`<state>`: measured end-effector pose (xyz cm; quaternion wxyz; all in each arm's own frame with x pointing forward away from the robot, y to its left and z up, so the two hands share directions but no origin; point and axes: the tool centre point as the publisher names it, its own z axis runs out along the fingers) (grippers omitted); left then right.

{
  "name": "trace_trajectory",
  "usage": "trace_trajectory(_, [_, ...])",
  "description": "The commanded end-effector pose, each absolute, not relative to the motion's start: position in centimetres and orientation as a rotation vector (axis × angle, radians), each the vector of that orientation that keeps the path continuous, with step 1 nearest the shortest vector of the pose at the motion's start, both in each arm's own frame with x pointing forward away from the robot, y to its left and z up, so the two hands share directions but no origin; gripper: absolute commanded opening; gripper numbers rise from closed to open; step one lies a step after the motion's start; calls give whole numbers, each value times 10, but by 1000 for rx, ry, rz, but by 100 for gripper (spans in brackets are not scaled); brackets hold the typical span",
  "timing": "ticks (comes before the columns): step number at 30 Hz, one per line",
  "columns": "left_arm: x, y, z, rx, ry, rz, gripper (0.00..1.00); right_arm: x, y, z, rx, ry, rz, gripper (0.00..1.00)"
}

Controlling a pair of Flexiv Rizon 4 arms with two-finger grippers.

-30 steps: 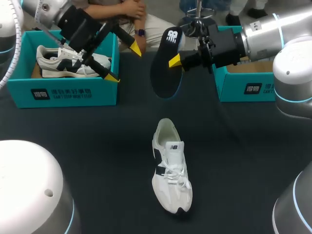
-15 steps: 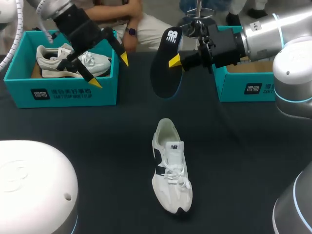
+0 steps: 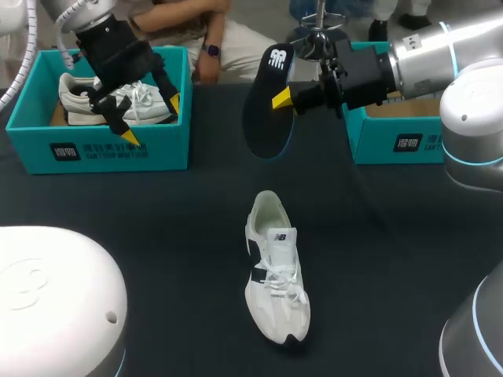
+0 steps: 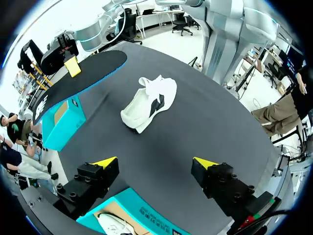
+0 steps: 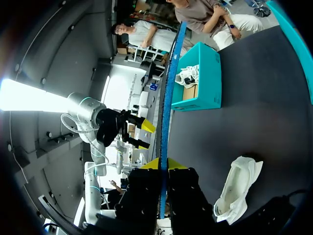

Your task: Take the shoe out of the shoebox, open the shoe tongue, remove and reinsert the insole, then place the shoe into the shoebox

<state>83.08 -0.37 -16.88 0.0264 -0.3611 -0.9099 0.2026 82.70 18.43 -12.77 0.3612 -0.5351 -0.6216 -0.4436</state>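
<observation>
A white shoe (image 3: 276, 267) lies on the dark table, toe towards the front, its mouth empty; it also shows in the wrist views (image 4: 149, 100) (image 5: 239, 191). My right gripper (image 3: 284, 99) is shut on the black insole (image 3: 269, 102), held upright above the table behind the shoe. From the right wrist the insole (image 5: 168, 105) shows edge-on between the gripper's (image 5: 164, 165) fingers. My left gripper (image 3: 151, 119) hangs open over the left teal shoebox (image 3: 102, 151), which holds another white shoe (image 3: 110, 98). From the left wrist its gripper (image 4: 155, 164) is wide apart, with the insole (image 4: 78, 81) far ahead.
A second teal shoebox (image 3: 397, 141) stands at the back right, under my right arm, and shows beneath the insole in the left wrist view (image 4: 61, 122). Bare dark table surrounds the shoe.
My left gripper has swung left and down, from the box's right wall to over the shoe in the left box. The right arm and insole have not moved.
</observation>
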Motion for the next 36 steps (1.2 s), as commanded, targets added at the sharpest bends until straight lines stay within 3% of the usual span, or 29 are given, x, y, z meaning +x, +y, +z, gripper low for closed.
trace_trajectory(1, [828,12,-176,-1061,-2844,604,100,826,185,-127,-1384,-1603,-1141,0])
trace_trajectory(11, [825,48,-190,-904,-2893,558,100,826,185,-127,-1384,-1603,-1141,0])
trace_trajectory(29, [825,49,-192,-883,-2901,501,100,827,184,-128,-1382,-1608,-1143,0])
trace_trajectory(36, [825,49,-192,-883,-2901,501,100,840,167,-145,-1361,-1689,-1313,0])
